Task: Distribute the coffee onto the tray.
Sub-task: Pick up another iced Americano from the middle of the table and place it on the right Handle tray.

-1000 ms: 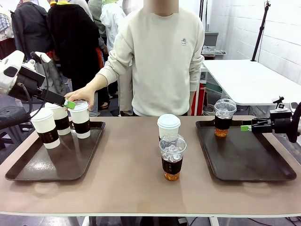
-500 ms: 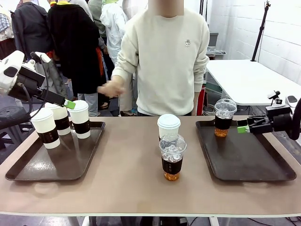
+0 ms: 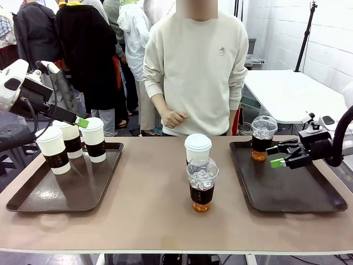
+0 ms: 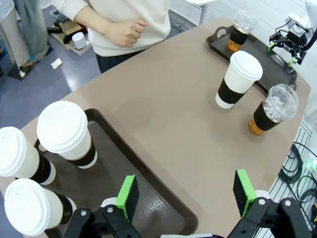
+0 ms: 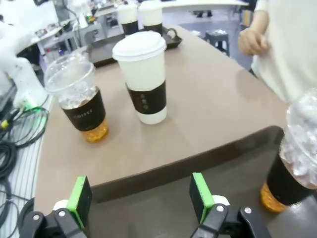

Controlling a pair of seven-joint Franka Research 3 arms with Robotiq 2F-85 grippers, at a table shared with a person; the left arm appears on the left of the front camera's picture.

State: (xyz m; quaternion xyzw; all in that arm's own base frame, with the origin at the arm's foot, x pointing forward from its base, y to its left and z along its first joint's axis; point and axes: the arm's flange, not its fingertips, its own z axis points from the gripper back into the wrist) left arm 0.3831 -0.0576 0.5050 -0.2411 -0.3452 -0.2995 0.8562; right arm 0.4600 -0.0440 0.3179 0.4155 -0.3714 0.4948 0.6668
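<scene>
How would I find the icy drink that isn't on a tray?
On the brown table, look between the left tray and the right tray, where two cups stand together. The icy drink is the one nearer the robot, in front of the white lidded cup. It is clear and dome-lidded and, unlike its twin, on no tray.

The left gripper hangs with jaws spread wide over the rim of the near tray, holding nothing. Three white lidded cups stand grouped on that tray. On the bare table a fourth white cup stands just beside an iced cup. A second iced cup sits on the far tray, near the right gripper; a person's fist hovers beyond
</scene>
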